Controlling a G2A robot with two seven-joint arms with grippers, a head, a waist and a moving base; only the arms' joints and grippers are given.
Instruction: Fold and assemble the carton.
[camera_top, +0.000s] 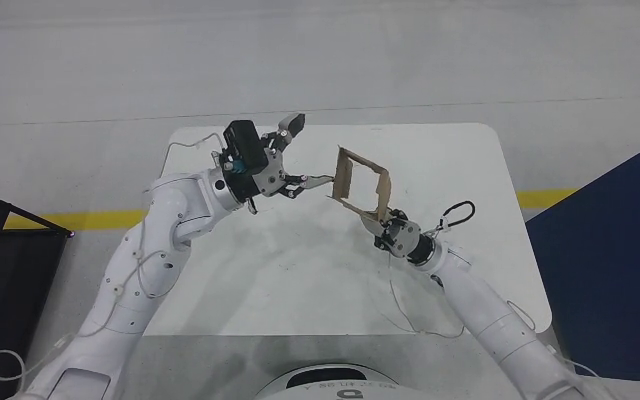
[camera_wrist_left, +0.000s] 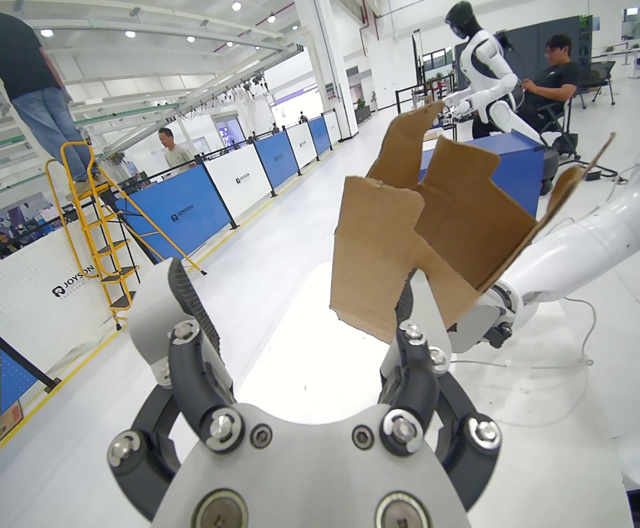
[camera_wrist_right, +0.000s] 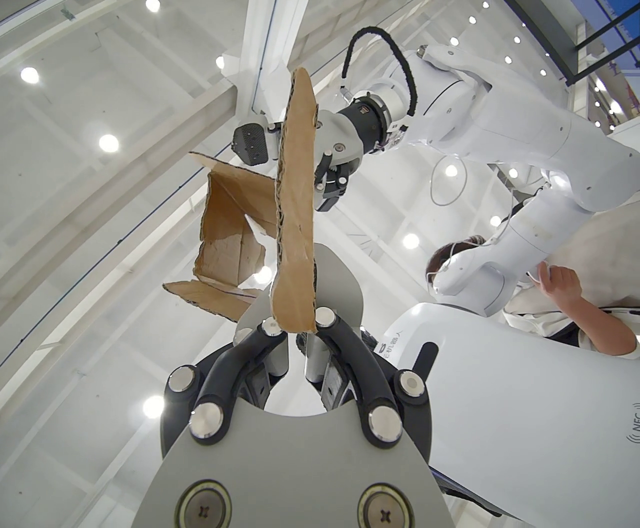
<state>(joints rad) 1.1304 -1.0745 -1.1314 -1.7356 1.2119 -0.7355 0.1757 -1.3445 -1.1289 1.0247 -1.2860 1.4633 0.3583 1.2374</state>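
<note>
We see the carton (camera_top: 345, 180) held up off the white counter (camera_top: 300, 290), over its far middle part and between the two arms. It is brown corrugated card, opened into a rough, skewed sleeve, with its end flaps splayed outward rather than folded shut. From the top view we look straight through it to the counter.

The right claw (camera_top: 383, 222) is on the side of the carton nearest the robot. In the right wrist view its two fingers are pinched together on one flap, with the card's edge running up between them, so this claw has firm hold of the carton.

The left claw (camera_top: 310, 152) is at the carton's other side and spread wide, gripping nothing. One of its fingers (camera_wrist_left: 412, 305) lies right at the lower edge of a flap, with its ribbed pad toward the card. We cannot tell whether it presses on the card or only sits beside it. The other finger (camera_wrist_left: 187, 295) stands well apart from the carton, over bare counter.

A thin white cable (camera_top: 400, 300) trails across the counter beneath the right arm.
</note>
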